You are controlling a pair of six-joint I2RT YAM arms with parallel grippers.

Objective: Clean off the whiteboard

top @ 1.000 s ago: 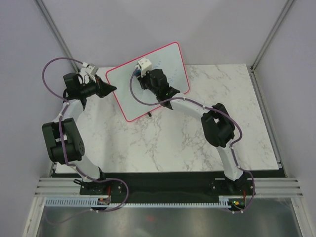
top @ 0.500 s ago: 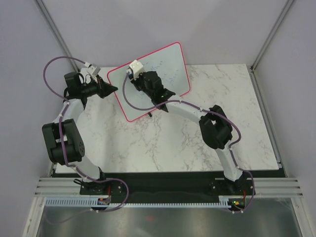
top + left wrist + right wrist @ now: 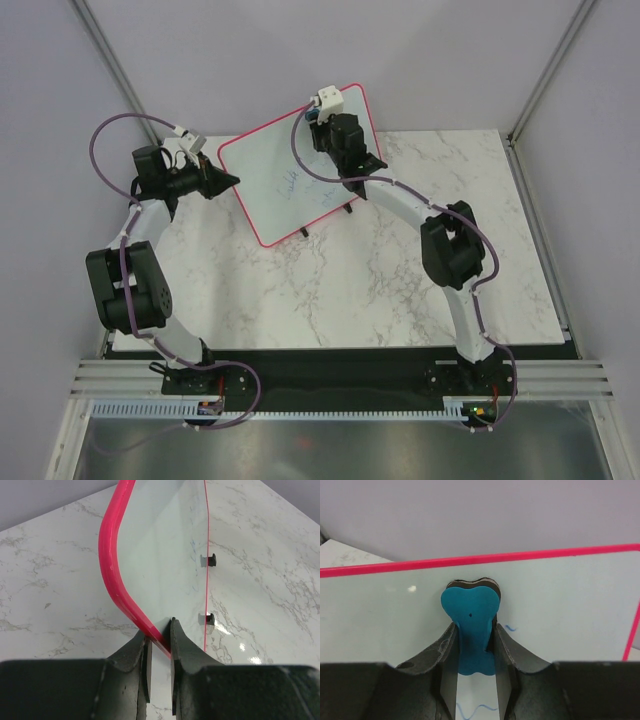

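The whiteboard (image 3: 285, 185), white with a pink-red frame and black feet, stands tilted at the back of the marble table. Blue handwriting (image 3: 292, 183) shows on its middle. My left gripper (image 3: 228, 181) is shut on the board's left edge; in the left wrist view its jaws (image 3: 159, 639) pinch the pink frame (image 3: 112, 575). My right gripper (image 3: 330, 128) is shut on a blue bone-shaped eraser (image 3: 472, 625), pressed on the board (image 3: 560, 600) near its top right edge. Blue marks (image 3: 509, 628) lie beside and below the eraser.
The marble table (image 3: 400, 280) spreads in front of the board. Grey walls and metal corner posts (image 3: 545, 75) close in the back and sides. The board's black feet (image 3: 210, 559) rest on the table.
My right gripper with the eraser has swept from the board's upper left to its top right edge. Blue writing in the middle is uncovered. The left gripper stays clamped.
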